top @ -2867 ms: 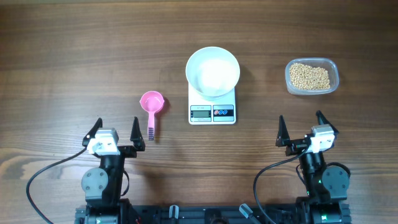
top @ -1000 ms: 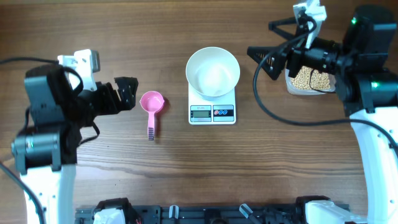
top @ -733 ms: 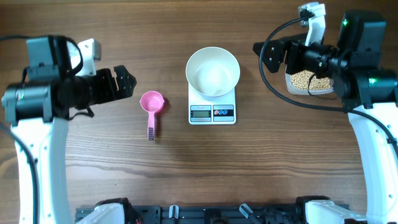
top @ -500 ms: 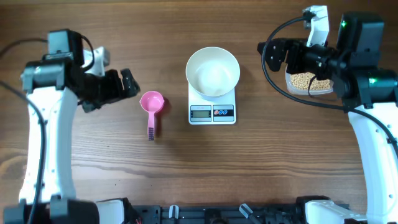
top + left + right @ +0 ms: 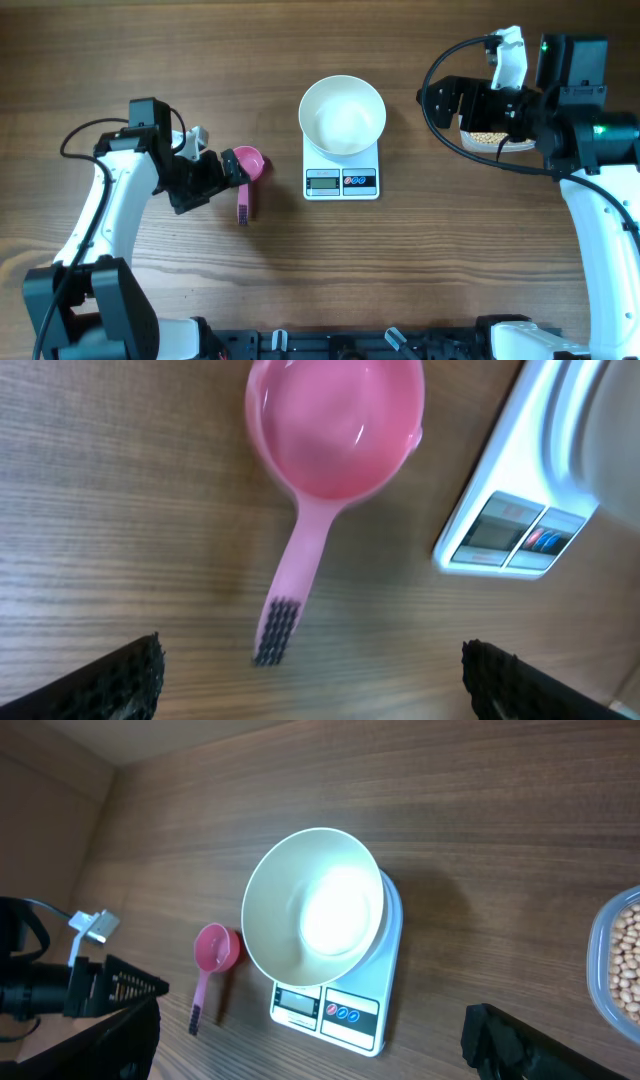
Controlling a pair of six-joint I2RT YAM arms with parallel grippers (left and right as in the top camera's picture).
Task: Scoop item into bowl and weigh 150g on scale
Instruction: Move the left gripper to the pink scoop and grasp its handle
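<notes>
The white bowl (image 5: 342, 115) stands empty on the white scale (image 5: 342, 181) at the table's middle. Left of it lies a pink scoop (image 5: 246, 165), cup toward the back and handle toward the front. My left gripper (image 5: 222, 183) hangs open just above the scoop's handle, which shows between the fingers in the left wrist view (image 5: 300, 560). Tan beans (image 5: 487, 135) fill a clear tub at the right, mostly hidden under my right arm. My right gripper (image 5: 447, 104) is open in the air between bowl and tub, holding nothing.
The right wrist view takes in the bowl (image 5: 315, 910), the scale (image 5: 345, 1015), the scoop (image 5: 212, 952) and the tub's edge with beans (image 5: 625, 960). Bare wooden table (image 5: 400, 270) stretches in front of the scale.
My left gripper has swung forward and right, coming down over the pink scoop's handle. My right gripper has eased slightly toward the tub. Both stay open.
</notes>
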